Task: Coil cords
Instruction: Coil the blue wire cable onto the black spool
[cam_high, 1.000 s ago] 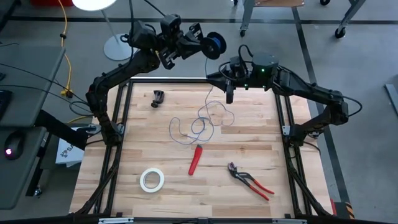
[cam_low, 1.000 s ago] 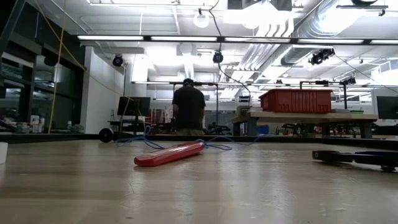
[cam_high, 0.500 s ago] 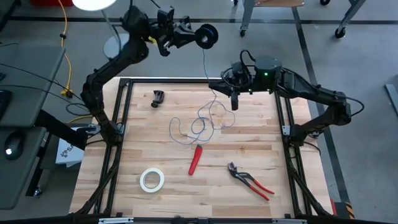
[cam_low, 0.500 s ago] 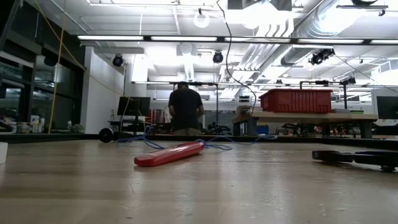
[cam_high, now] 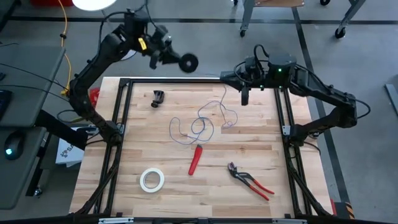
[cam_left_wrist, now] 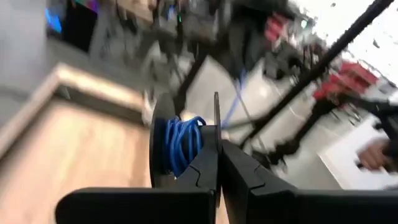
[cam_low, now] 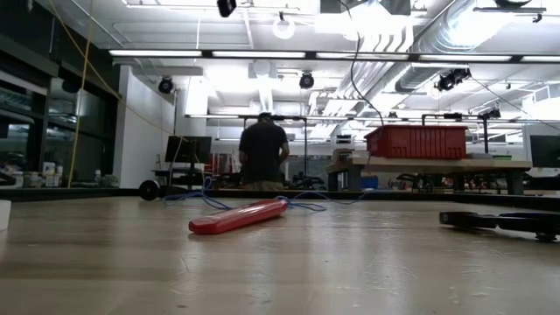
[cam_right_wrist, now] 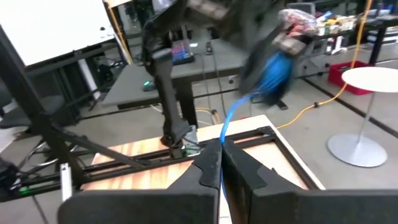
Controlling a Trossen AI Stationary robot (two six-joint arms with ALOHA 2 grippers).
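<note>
Pinching the spool (cam_high: 189, 62) beyond the table's far edge, left end effector (cam_high: 174, 57); right end effector (cam_high: 244, 98) nips the wire (cam_high: 205, 121)

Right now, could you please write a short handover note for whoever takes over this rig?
Left gripper: shut on the spool, held up beyond the table's far edge; some blue wire is wound on it.
Right gripper: shut on the wire, above the table's far edge.
Wire: it runs from the spool through the right gripper's fingers; the rest lies in loose loops at mid-table.
Done: winding has started, and part of the wire is on the spool.
Left: take up the loose loops onto the spool.
Also on the table: red tool, pliers, tape roll, small black clip.
</note>
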